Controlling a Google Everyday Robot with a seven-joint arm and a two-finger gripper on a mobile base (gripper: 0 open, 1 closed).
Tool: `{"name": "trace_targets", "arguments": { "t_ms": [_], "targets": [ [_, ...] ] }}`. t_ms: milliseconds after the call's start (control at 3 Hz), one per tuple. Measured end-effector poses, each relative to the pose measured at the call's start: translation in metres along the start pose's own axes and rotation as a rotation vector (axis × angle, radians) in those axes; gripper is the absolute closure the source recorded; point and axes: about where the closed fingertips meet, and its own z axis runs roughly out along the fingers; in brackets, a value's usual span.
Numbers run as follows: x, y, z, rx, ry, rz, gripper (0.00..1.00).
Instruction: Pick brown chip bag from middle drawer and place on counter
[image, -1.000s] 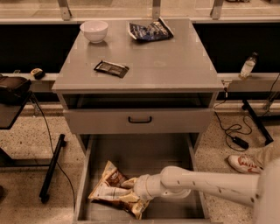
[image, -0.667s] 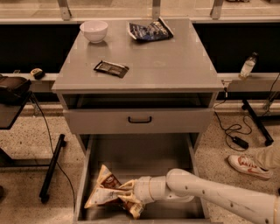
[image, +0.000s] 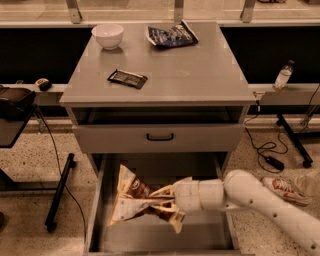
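Observation:
The brown chip bag (image: 132, 198), crinkly brown and cream with a label panel, is held up at a tilt inside the open middle drawer (image: 155, 235). My gripper (image: 166, 200) comes in from the right on a white arm and is shut on the bag's right end. The bag's left end hangs over the drawer's left part. The counter (image: 190, 75) is the grey cabinet top above, far from the gripper.
On the counter stand a white bowl (image: 107, 35), a dark blue bag (image: 171, 35) and a small flat dark wrapper (image: 127, 78). A drawer front with a black handle (image: 160, 136) overhangs the open drawer. A bottle (image: 283, 76), cables and a shoe (image: 285, 188) lie at the right.
The bag has gone from lying on the drawer floor to being lifted and tilted upright. My arm has shifted up with it.

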Motion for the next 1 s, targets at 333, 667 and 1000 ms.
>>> {"name": "trace_targets", "arguments": {
  "t_ms": [333,667,1000],
  "targets": [
    [-0.003,-0.034,-0.057,-0.004,-0.009,-0.038,1.0],
    [0.001,-0.05,-0.085,-0.002,-0.01,-0.045,1.0],
    [-0.026,-0.066,-0.094,-0.023,0.015,-0.118,1.0]
  ]
}}
